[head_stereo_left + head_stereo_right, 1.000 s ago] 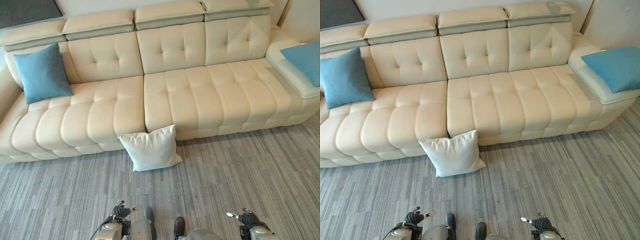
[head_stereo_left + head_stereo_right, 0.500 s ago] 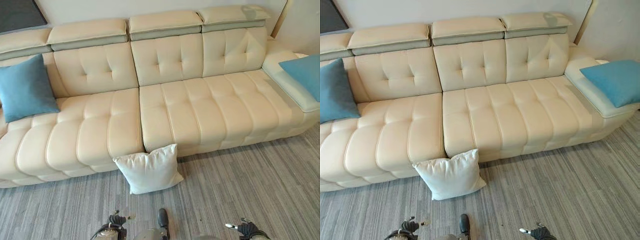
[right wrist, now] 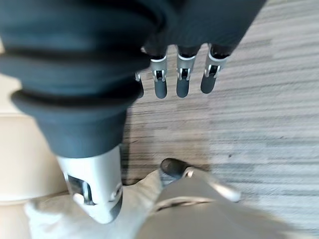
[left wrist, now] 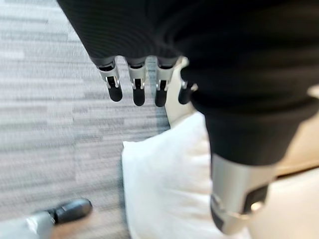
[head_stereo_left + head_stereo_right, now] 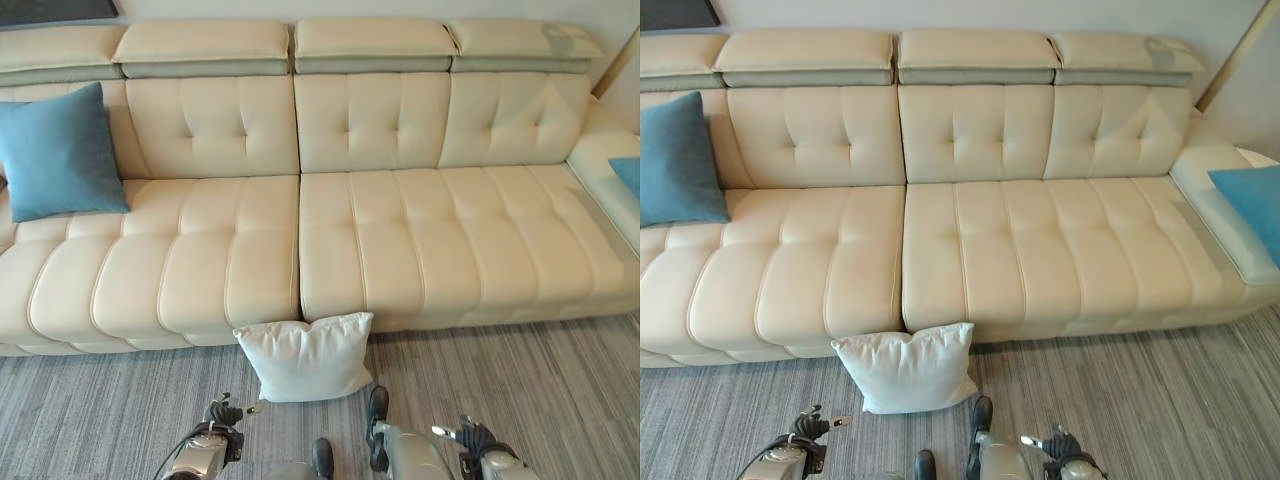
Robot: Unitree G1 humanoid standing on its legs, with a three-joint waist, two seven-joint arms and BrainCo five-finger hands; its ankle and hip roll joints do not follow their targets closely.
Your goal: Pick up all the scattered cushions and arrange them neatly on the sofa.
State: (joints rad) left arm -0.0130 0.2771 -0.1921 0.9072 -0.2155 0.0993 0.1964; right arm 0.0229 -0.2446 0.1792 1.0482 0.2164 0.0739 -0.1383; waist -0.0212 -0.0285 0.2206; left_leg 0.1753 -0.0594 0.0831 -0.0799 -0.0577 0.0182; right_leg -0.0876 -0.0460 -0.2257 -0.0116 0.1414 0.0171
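White cushion (image 5: 306,356) on the grey striped carpet (image 5: 520,380), propped against the front edge of the cream leather sofa (image 5: 400,240), right where the two seat sections meet. Teal cushion (image 5: 58,150) upright at the sofa's left end against the backrest; second teal cushion (image 5: 1252,208) flat on the right-end armrest. Seat middle bare.

Left hand (image 4: 134,82) hanging above the carpet just beside the white cushion, fingers straight and loose, holding nothing. Right hand (image 3: 179,74) likewise relaxed and empty, over carpet near the cushion's other side.

Step in hand, by judgement: closing on the white cushion for a lift. Best done square-on, one hand to each side edge, squeezing inward rather than pinching a corner, since soft filling will likely sag and slip from a one-sided grip. Worth clearing the sofa's front edge fully before swinging over the seat, then setting upright against the backrest, in line with the teal cushion at the left end.

No brand, label or legible writing anywhere on cushions or sofa.
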